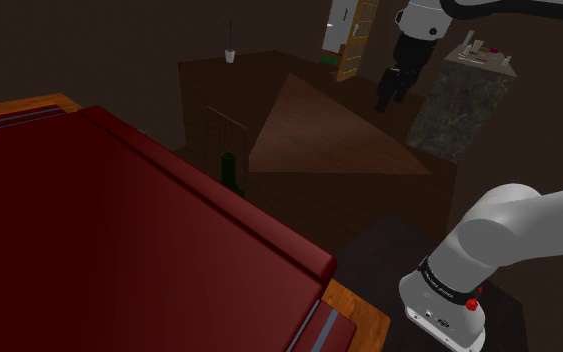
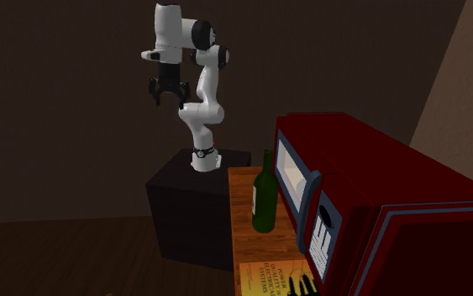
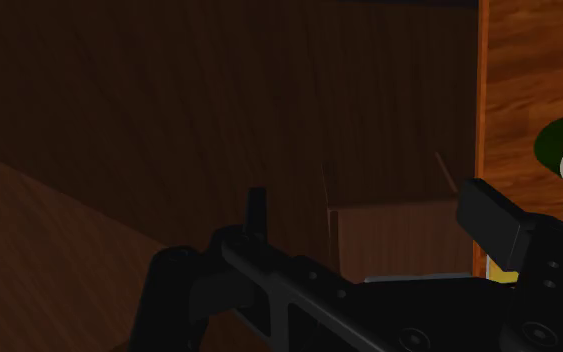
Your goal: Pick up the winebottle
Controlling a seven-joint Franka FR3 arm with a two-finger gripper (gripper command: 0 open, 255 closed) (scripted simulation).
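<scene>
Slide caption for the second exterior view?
White arm on dark stand, open pincer raised, clear of the upright green bottle beside the red appliance.

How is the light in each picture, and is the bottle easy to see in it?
Shoulder view: dim, the dark green wine bottle almost blends into the shadowed background. Second exterior view: it stands out on the lit orange counter. Wrist view: mostly dark brown, the black gripper hardly separates from it.
</scene>
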